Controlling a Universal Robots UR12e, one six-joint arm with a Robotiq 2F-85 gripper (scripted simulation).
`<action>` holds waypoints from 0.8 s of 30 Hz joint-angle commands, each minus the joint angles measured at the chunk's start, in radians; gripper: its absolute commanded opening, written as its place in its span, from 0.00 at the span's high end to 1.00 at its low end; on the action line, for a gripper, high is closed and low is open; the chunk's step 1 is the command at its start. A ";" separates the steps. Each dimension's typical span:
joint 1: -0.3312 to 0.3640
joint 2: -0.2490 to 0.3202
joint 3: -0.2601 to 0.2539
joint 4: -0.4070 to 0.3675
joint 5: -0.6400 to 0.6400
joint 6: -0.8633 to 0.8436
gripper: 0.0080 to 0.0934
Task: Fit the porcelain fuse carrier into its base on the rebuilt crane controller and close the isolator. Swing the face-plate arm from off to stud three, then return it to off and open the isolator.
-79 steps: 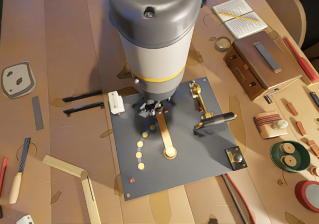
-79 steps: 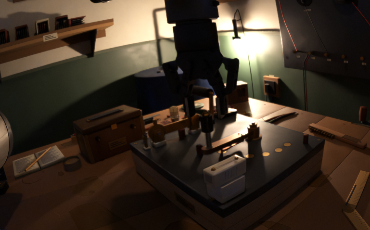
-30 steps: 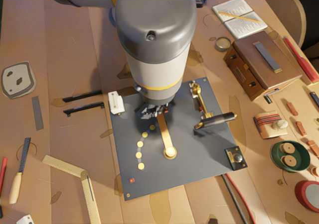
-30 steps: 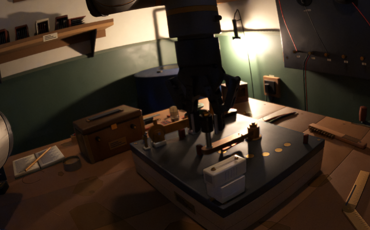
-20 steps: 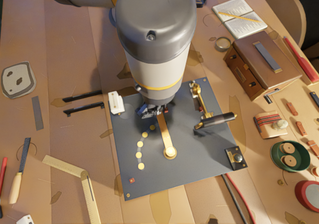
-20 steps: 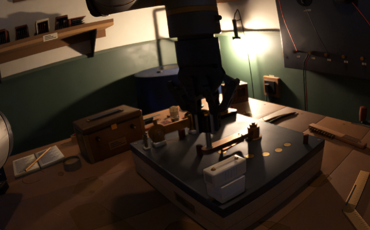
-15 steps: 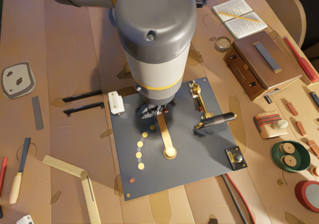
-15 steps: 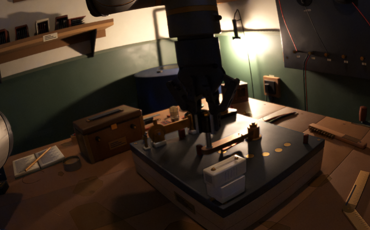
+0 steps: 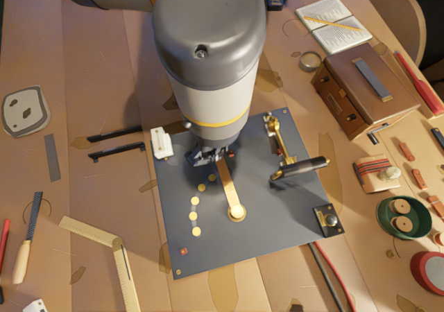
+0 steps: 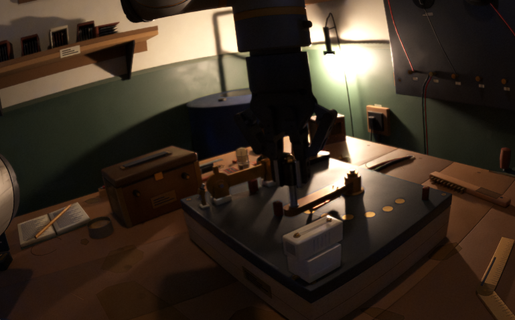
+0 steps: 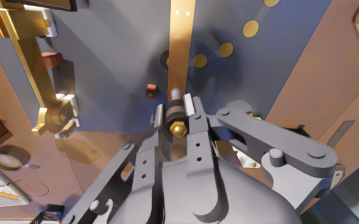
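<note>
My gripper (image 11: 175, 106) stands upright over the far end of the brass face-plate arm (image 9: 228, 187). The arm's dark knob (image 11: 176, 117), with its brass cap, is held between my closed fingers. The arm runs from its brass pivot (image 9: 237, 212) towards the far side of the grey controller plate, beside an arc of brass studs (image 9: 194, 201). The white porcelain fuse carrier (image 9: 161, 143) sits in its base at the plate's far left corner. The isolator blade (image 9: 281, 142) with its dark handle (image 9: 305, 166) lies down along the plate's right side.
Behind the plate a brown wooden box (image 9: 362, 86) and an open book (image 9: 333, 24) lie on the bench. A brass square (image 9: 114, 251) and a file (image 9: 27, 237) lie left of the plate. A green dish (image 9: 403, 217) sits to the right.
</note>
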 commanded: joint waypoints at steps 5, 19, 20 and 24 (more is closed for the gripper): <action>-0.009 0.001 -0.002 -0.001 -0.001 -0.009 1.00; -0.032 0.007 -0.007 -0.001 -0.001 -0.032 1.00; -0.034 0.007 -0.008 -0.001 -0.001 -0.033 1.00; -0.040 0.010 -0.010 -0.001 -0.001 -0.039 1.00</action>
